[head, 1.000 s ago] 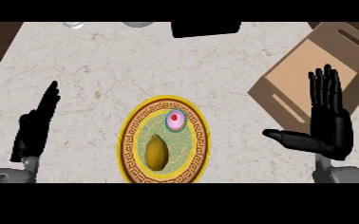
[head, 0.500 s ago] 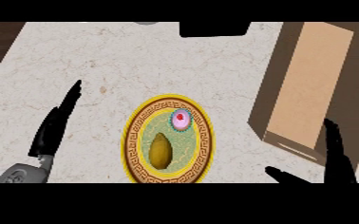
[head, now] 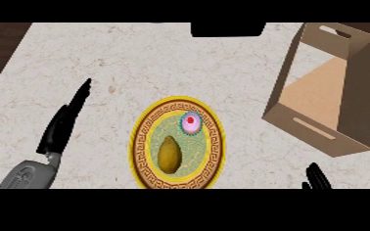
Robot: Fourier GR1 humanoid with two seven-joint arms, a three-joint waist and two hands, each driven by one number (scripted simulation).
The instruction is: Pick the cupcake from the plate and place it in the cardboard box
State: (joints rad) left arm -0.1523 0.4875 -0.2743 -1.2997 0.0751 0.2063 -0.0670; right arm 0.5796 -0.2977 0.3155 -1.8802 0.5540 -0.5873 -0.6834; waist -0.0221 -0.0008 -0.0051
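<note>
1. Head view looks steeply down on a pale marbled surface (head: 145, 58), and both hands enter from the lower edge.
2. Left hand (head: 63, 125) shows at the lower left, on a grey forearm (head: 25, 175). Its black fingers are straight and lie pressed together, pointing up and a little to the right. It holds nothing and touches none of the things.
3. Right hand (head: 315, 177) shows only as some dark fingertips at the lower right edge. I cannot tell if its fingers are spread or curled.
4. To the right of the left hand, well apart from it, lies a round plate (head: 142, 142) with a yellow rim and a dark patterned band, green in the middle.
5. The cupcake (head: 191, 123) sits on the upper right part of this plate, on the side far from the left hand. It has a teal wrapper, pink frosting and a red dot on top. Neither hand touches it.
6. Below the cupcake, nearer to the lower edge, a yellow-brown fruit shaped like a pear (head: 169, 152) lies on the same plate, apart from the cupcake.
7. The cardboard box (head: 312, 127) stands open above the right hand, to the right of the plate and not touching it. Its near wall has a slot handle, and the bare inside bottom is visible.
8. A dark object (head: 227, 29) sits at the far edge of the surface, well apart from both hands.
</note>
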